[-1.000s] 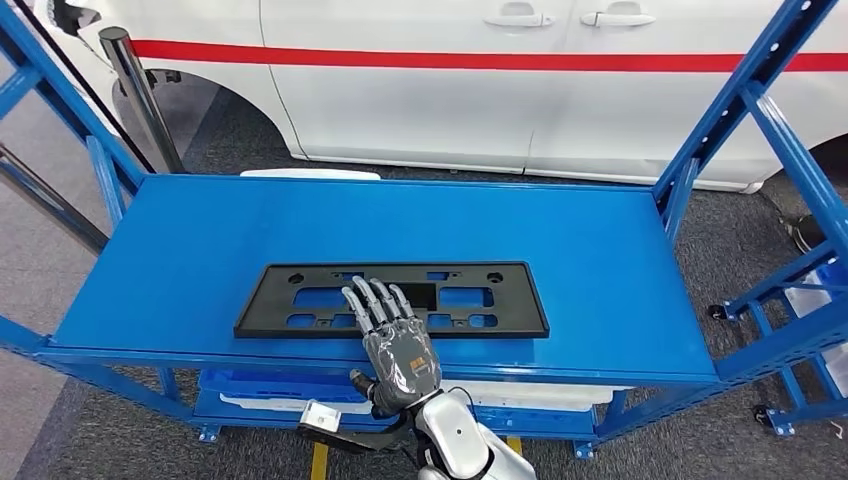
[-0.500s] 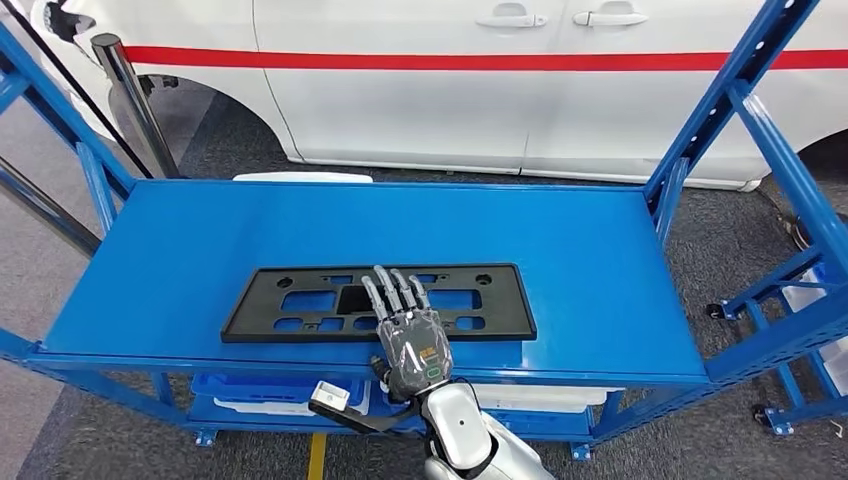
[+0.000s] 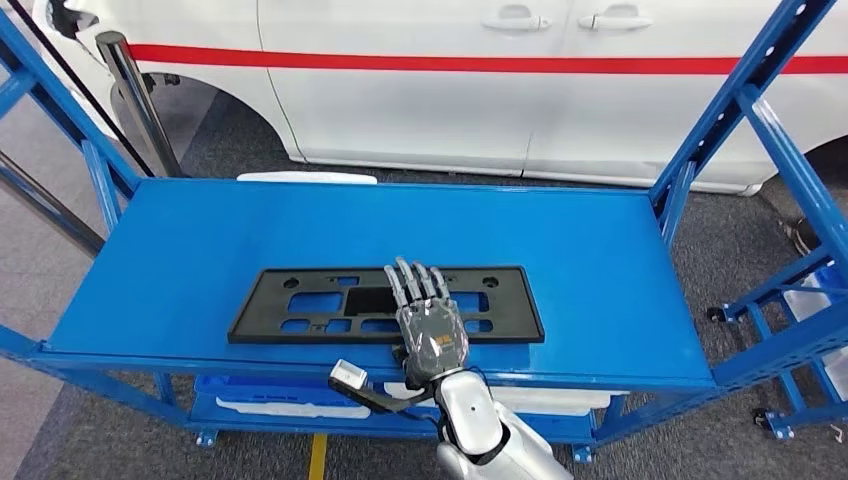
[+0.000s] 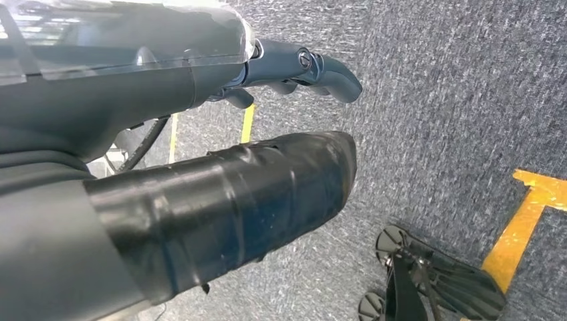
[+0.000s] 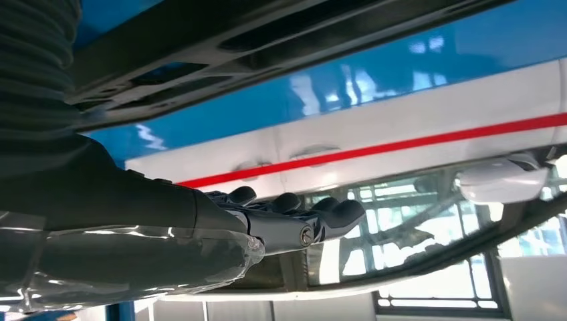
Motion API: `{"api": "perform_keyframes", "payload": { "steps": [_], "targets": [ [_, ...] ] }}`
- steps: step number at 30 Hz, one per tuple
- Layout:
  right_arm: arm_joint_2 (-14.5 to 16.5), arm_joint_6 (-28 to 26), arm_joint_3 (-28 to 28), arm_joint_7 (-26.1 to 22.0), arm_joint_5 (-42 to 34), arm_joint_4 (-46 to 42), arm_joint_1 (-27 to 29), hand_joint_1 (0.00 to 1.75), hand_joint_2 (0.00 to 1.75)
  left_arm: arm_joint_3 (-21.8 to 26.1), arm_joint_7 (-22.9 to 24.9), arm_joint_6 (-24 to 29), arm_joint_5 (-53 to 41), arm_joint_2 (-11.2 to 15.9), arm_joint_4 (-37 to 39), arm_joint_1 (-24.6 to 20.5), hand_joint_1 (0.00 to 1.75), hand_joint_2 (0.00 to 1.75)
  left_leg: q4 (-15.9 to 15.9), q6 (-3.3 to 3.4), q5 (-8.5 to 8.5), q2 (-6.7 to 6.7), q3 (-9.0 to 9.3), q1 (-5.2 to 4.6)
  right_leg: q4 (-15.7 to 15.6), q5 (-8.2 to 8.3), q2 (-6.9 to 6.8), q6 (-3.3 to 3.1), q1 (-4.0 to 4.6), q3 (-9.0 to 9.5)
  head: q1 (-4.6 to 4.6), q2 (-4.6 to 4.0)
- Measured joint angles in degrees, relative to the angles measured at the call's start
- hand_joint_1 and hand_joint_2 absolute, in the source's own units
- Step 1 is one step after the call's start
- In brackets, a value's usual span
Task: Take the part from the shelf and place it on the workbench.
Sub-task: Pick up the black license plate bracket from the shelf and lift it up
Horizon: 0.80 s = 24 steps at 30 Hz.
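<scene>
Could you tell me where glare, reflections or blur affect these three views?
Head view: sharp and evenly lit, with only soft sheen on the shelf and little shadow under the right hand. Right wrist view: the glossy shelf mirrors bright lights, and the near hand is dark. Left wrist view: the close hand looks soft with glare streaks, the carpet crisp.

Support: blue metal shelf [image 3: 200,240] with angled blue uprights.
Load: flat black rectangular plastic part with cut-outs [image 3: 300,305], lying flat near the front edge.
</scene>
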Motion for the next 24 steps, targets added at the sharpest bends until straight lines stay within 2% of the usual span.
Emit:
{"api": "perform_keyframes", "payload": {
  "steps": [2,4,5,7,8,9,10,11,13,14,15,17,19,21,23,24],
  "targets": [
    [-0.2,0.8,-0.3,0.0,-0.5,0.0,-0.1,0.0,1.75,0.1,-0.1,0.0,0.1,0.0,0.0,0.0,0.0,0.0,-0.1,-0.69,0.0,0.0,-0.03,0.0,-0.3,0.02,0.1,-0.44,0.06,0.1,-0.01,0.0],
    [-0.3,1.2,-0.5,0.1,-0.9,0.0,-0.2,0.0,1.75,0.1,-0.1,0.0,0.2,0.0,0.0,0.0,0.0,0.0,1.0,-1.26,-1.02,0.03,-0.4,0.18,-0.9,0.29,0.08,-1.1,-0.08,0.41,-0.02,0.0],
    [-0.3,1.4,-0.5,0.0,-1.1,-0.1,-0.3,0.0,1.75,0.1,-0.1,0.0,0.2,0.0,0.0,0.0,0.0,0.0,3.0,-1.46,-2.38,0.04,-1.27,0.23,-1.2,0.4,0.04,-1.39,-0.19,0.57,-0.02,0.0],
    [-0.5,2.3,-0.5,0.0,-1.9,-0.1,-0.4,0.0,1.75,0.1,-0.2,0.0,0.2,0.0,0.0,0.1,0.0,0.0,10.1,-1.74,-5.96,0.05,-4.54,0.3,-1.2,0.38,-0.06,-1.73,-0.13,0.69,-0.04,0.0],
    [-0.6,3.0,-0.6,-0.1,-2.7,-0.1,-0.5,0.0,1.75,0.1,-0.3,0.0,0.3,0.0,0.0,0.1,0.0,0.0,13.6,-1.85,-7.15,0.05,-6.25,0.31,-1.2,0.33,-0.09,-1.82,-0.06,0.69,-0.03,0.0],
    [-0.8,3.9,-0.6,-0.1,-3.6,-0.1,-0.5,0.0,1.75,0.1,-0.4,0.0,0.4,0.0,0.0,0.2,0.0,0.0,15.5,-1.91,-7.32,0.05,-7.26,0.31,-1.1,0.26,-0.11,-1.89,-0.01,0.7,-0.04,0.0],
    [-1.0,4.8,-0.6,-0.3,-4.6,-0.1,-0.5,0.0,1.75,0.2,-0.5,0.0,0.6,0.0,0.0,0.3,0.0,0.0,15.2,-1.9,-6.35,0.06,-7.26,0.31,-1.0,0.16,-0.07,-1.91,0.02,0.73,-0.03,0.0],
    [-1.1,5.7,-0.6,-0.5,-5.6,-0.1,-0.6,0.0,1.75,0.2,-0.5,0.0,0.6,0.0,0.0,0.4,0.0,0.0,12.8,-1.82,-4.43,0.06,-6.19,0.32,-0.8,0.03,0.0,-1.87,0.02,0.79,-0.04,0.0],
    [-1.4,7.1,-0.7,-0.8,-7.2,-0.1,-1.1,0.0,1.75,0.2,-0.7,0.0,0.7,0.0,0.0,0.4,0.0,0.0,5.2,-1.48,-0.78,0.05,-2.81,0.21,-0.4,-0.33,0.13,-1.58,0.11,0.82,-0.03,0.0],
    [-1.6,7.5,-0.8,-0.9,-7.7,-0.1,-1.4,0.0,1.75,0.2,-0.9,0.0,0.7,0.1,0.0,0.3,0.0,0.0,2.6,-1.23,0.07,0.01,-1.63,0.1,-0.2,-0.43,0.17,-1.35,0.19,0.7,-0.03,0.0],
    [-1.7,7.7,-0.8,-0.9,-7.9,-0.1,-1.7,0.0,1.75,0.2,-1.0,0.0,0.8,0.1,0.0,0.3,0.0,0.0,1.2,-1.01,0.25,-0.04,-1.06,-0.03,-0.1,-0.47,0.2,-1.1,0.27,0.56,-0.02,0.0],
    [-1.9,7.9,-0.9,-1.0,-8.2,-0.1,-2.0,0.0,1.75,0.2,-1.0,0.0,0.8,0.1,0.0,0.4,0.0,0.0,0.7,-0.52,0.16,-0.12,-0.96,-0.13,-0.1,-0.38,0.25,-0.61,0.34,0.44,-0.02,0.0],
    [-2.1,8.5,-1.0,-1.0,-8.8,-0.1,-2.2,0.0,1.75,0.2,-1.1,0.0,0.8,0.1,0.0,0.4,0.0,0.0,0.3,0.15,0.41,-0.01,-0.73,0.1,0.8,-1.22,0.21,-0.03,0.28,0.19,-0.01,0.0],
    [-2.3,9.4,-1.0,-1.0,-9.7,0.0,-2.6,0.0,1.75,0.2,-1.2,0.0,0.8,0.1,0.0,0.4,0.0,0.0,0.0,0.79,0.63,0.11,-0.58,0.28,5.8,-4.17,0.1,0.5,0.18,-2.02,0.0,0.0],
    [-2.5,9.9,-1.0,-1.0,-10.2,0.1,-2.7,0.0,1.75,0.2,-1.3,0.0,0.8,0.1,0.0,0.4,0.0,0.0,0.0,1.03,0.63,0.12,-0.64,0.25,13.3,-7.38,0.04,0.77,0.06,-5.63,0.0,0.0],
    [-2.6,9.9,-1.0,-1.0,-10.3,0.3,-2.8,0.0,1.75,0.2,-1.3,0.0,0.8,0.1,0.0,0.4,0.0,0.0,0.0,1.05,0.61,0.12,-0.63,0.24,15.6,-7.82,0.04,0.83,-0.01,-6.82,0.0,0.0]
  ]
}}
